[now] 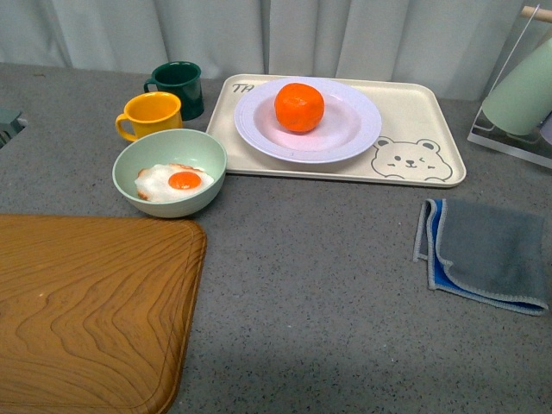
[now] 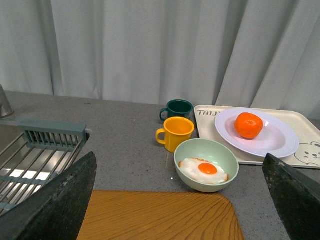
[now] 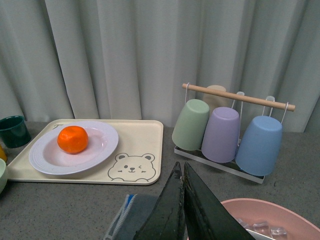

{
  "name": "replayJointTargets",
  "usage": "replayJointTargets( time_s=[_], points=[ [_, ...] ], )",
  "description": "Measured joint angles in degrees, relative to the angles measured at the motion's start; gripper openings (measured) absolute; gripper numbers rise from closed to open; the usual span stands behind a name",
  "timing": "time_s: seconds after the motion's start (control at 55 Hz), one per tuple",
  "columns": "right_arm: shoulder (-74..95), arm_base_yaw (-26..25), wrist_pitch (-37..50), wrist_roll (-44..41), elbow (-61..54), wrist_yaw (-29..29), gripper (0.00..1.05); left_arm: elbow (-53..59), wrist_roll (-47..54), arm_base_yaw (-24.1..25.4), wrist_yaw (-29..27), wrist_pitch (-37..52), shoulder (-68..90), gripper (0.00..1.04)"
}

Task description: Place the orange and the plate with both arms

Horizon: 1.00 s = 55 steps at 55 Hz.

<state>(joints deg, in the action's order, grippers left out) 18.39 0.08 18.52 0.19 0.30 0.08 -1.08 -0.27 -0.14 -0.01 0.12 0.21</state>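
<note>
The orange (image 1: 299,106) sits in the middle of the white plate (image 1: 354,134), which rests on the cream bear tray (image 1: 418,116) at the back of the grey counter. Both also show in the left wrist view, orange (image 2: 248,125) on plate (image 2: 280,142), and in the right wrist view, orange (image 3: 72,139) on plate (image 3: 102,147). Neither arm shows in the front view. My left gripper (image 2: 180,200) is open and empty, its fingers (image 2: 60,200) wide apart above the wooden board. My right gripper (image 3: 182,172) is shut and empty, above the grey cloth.
A pale green bowl (image 1: 147,159) with a fried egg, a yellow mug (image 1: 152,115) and a dark green mug (image 1: 178,86) stand left of the tray. A wooden board (image 1: 86,310) lies front left, a grey cloth (image 1: 487,250) right. A cup rack (image 3: 225,132), a pink bowl (image 3: 270,217) and a sink rack (image 2: 35,150) flank them.
</note>
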Motion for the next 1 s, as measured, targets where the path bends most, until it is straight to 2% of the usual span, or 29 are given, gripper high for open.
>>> replayJointTargets(
  time_s=[0.564, 0.655, 0.691, 0.891, 1.0],
  points=[
    [-8.55, 0.0, -8.48, 0.0, 0.0, -0.02, 0.01, 0.0, 0.0, 0.0, 0.02, 0.0, 0.0, 0.98],
    [-15.15, 0.0, -17.2, -0.02, 0.04, -0.17, 0.01, 0.0, 0.0, 0.0, 0.0, 0.0, 0.0, 0.98],
    [-16.66, 0.0, -18.1, 0.0, 0.04, -0.15, 0.01, 0.0, 0.0, 0.0, -0.02, 0.0, 0.0, 0.98],
    [-18.1, 0.0, -18.4, -0.02, 0.04, -0.15, 0.01, 0.0, 0.0, 0.0, 0.0, 0.0, 0.0, 0.98],
    [-18.14, 0.0, -18.4, -0.07, 0.04, -0.15, 0.17, 0.0, 0.0, 0.0, 0.0, 0.0, -0.02, 0.98]
  ],
)
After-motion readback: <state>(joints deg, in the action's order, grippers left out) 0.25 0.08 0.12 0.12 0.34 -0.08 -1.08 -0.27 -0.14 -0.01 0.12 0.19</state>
